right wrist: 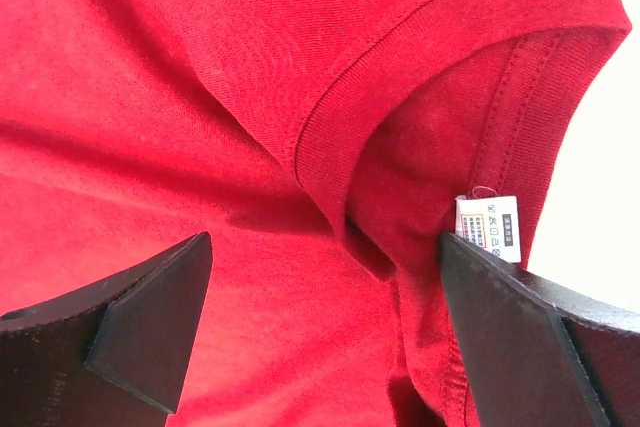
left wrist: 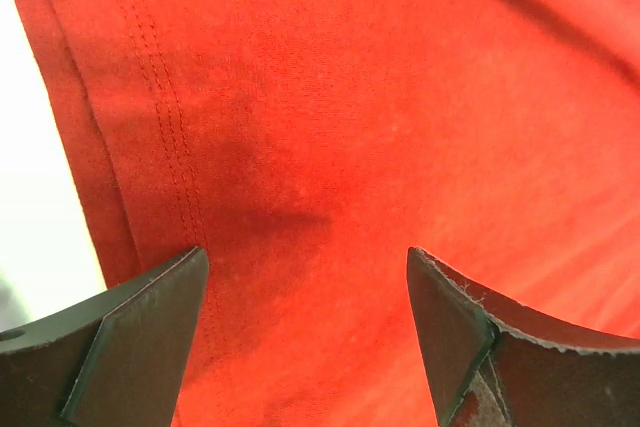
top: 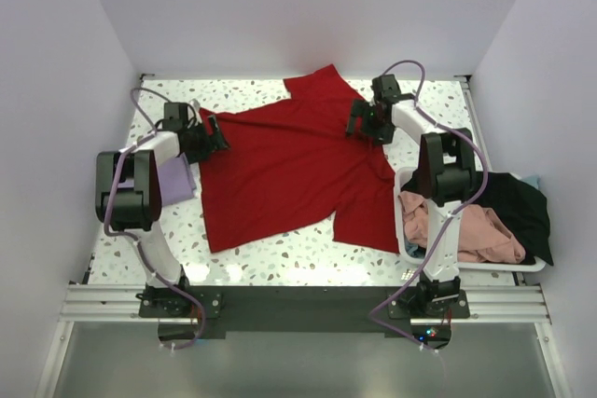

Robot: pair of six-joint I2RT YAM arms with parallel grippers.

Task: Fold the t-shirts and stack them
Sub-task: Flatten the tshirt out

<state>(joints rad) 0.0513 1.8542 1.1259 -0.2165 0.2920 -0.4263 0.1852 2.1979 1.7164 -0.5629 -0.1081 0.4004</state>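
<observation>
Closest to lens, finds left fingers [left wrist: 130, 347] parted wide and released, gripping nothing, poised low over red t-shirt [left wrist: 400, 97] just inside its double-stitched hem. Places left arm, from overhead, with elbow raised and bent at left side of desk [top: 261, 263], forearm reaching inward to shirt's left edge. Notes lavender t-shirt [top: 179, 182] lying on desk beneath that arm, largely hidden; cannot tell whether folded. Records red t-shirt spread across middle of desk, hem to left, collar to right, one sleeve toward far side, other toward near side; sees no fold made in it. Finds right fingers [right wrist: 150, 327] likewise wide apart and released, holding nothing, straddling collar [right wrist: 330, 127] close above cloth, white label [right wrist: 489, 228] beside one finger. Places right arm with elbow raised over white basket [top: 485, 268], forearm stretched toward far side and inward to shirt's right edge. Notes salmon-pink t-shirt [top: 476, 230], black t-shirt [top: 518, 202] and blue garment heaped unfolded in basket at desk's right side. Judges task at early stage: one shirt laid out for folding, no stack visible, at least three garments yet to come out of basket. Judges both arms set for a grasp at opposite ends of red t-shirt.
</observation>
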